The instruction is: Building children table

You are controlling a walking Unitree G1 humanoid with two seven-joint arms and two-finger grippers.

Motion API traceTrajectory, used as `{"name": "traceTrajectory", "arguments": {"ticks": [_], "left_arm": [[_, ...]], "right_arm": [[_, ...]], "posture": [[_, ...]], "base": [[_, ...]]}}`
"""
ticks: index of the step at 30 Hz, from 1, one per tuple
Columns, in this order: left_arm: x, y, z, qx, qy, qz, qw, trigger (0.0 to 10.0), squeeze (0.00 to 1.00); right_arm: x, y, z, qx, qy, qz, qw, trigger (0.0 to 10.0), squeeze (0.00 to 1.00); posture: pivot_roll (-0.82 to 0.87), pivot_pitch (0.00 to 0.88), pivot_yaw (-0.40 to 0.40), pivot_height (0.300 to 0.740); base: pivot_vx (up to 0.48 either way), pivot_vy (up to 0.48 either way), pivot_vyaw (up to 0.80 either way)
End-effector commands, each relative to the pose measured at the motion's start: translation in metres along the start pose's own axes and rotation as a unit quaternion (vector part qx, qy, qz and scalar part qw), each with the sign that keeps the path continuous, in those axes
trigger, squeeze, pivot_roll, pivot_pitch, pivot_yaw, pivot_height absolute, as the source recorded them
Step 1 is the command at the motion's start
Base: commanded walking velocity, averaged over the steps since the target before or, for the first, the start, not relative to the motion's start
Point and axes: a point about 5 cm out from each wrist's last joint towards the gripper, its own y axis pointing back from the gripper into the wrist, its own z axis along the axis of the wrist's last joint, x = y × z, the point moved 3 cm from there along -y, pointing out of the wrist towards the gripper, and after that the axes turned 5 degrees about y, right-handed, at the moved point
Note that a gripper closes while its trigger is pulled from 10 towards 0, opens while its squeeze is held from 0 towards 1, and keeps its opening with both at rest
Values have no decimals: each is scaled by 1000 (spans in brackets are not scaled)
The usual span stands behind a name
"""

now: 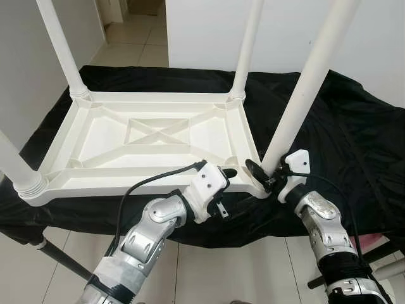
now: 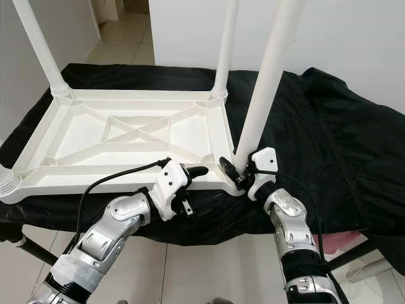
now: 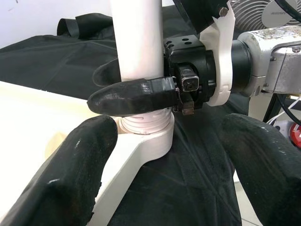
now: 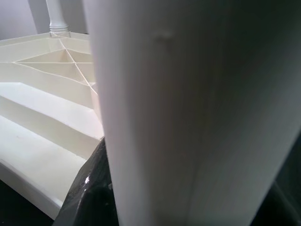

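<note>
The white children's table point(image 1: 101, 136) lies upside down on a black cloth point(image 1: 354, 133), ribbed underside up. Its near-right leg point(image 1: 304, 88) stands in the corner socket point(image 3: 146, 136), leaning slightly to the right. My right gripper point(image 1: 264, 172) is shut on that leg just above the socket, one black finger point(image 3: 131, 96) wrapped across its front. My left gripper point(image 1: 226, 190) is open at the table's near edge beside the same corner, holding nothing. In the left wrist view its fingers point(image 3: 70, 179) spread either side of the socket. The leg point(image 4: 188, 113) looms close in the right wrist view.
Three more legs stand in place: far left point(image 1: 63, 47), far right point(image 1: 248, 47) and near left point(image 1: 12, 161). The cloth-covered support ends just before me, with tiled floor point(image 1: 253, 266) below. A white wall rises behind, and a pink object point(image 1: 380, 244) sits low at the right.
</note>
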Motion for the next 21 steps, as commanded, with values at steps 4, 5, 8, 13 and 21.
{"name": "traceTrajectory", "arguments": {"ticks": [4,5,8,13,21], "left_arm": [[-4,0,1,0,-15,-25,1000,10000,0],[-4,0,1,1,-16,-25,1000,10000,0],[-4,1,1,2,-16,-25,1000,10000,0],[-3,1,-1,2,-10,-23,1000,10000,0],[-4,1,0,2,-8,-25,1000,10000,0]], "right_arm": [[6,2,-6,6,-9,14,1000,0,0],[4,2,-5,4,-13,2,1000,7216,0],[2,3,-6,4,-12,-6,1000,10000,0],[-6,3,-10,25,0,-52,998,10000,0],[-8,7,-19,57,-9,-156,986,10000,0]], "posture": [[-78,0,-21,740],[-79,0,-19,740],[-80,0,-15,740],[-81,0,-11,740],[-82,0,-12,740]], "base": [[0,0,0],[0,0,0],[0,0,0],[0,0,0],[0,0,0]]}}
